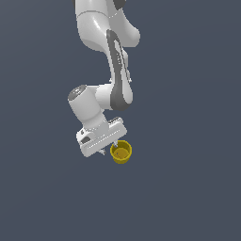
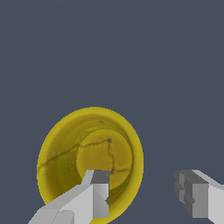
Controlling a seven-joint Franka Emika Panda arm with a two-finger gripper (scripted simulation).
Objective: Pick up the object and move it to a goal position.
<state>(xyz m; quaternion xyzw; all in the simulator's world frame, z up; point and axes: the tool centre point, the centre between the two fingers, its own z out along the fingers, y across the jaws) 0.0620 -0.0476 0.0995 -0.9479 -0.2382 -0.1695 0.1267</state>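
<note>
The object, a small mustard-yellow cup [image 1: 121,152] with a thick rolled rim, stands mouth-up just below the white hand in the exterior view. The wrist view looks straight down into the cup [image 2: 65,148]. My gripper [image 1: 109,148] [image 2: 144,188] is open and straddles one side of the cup's wall. One finger [image 2: 94,194] reaches inside the mouth, and the other finger [image 2: 194,194] hangs outside, clear of the rim. No finger visibly presses on the cup. Its outer wall under the hand is hidden.
A plain dark grey-blue ground [image 1: 188,188] fills both views with no other objects or edges. The white arm [image 1: 113,56] comes down from the top of the exterior view.
</note>
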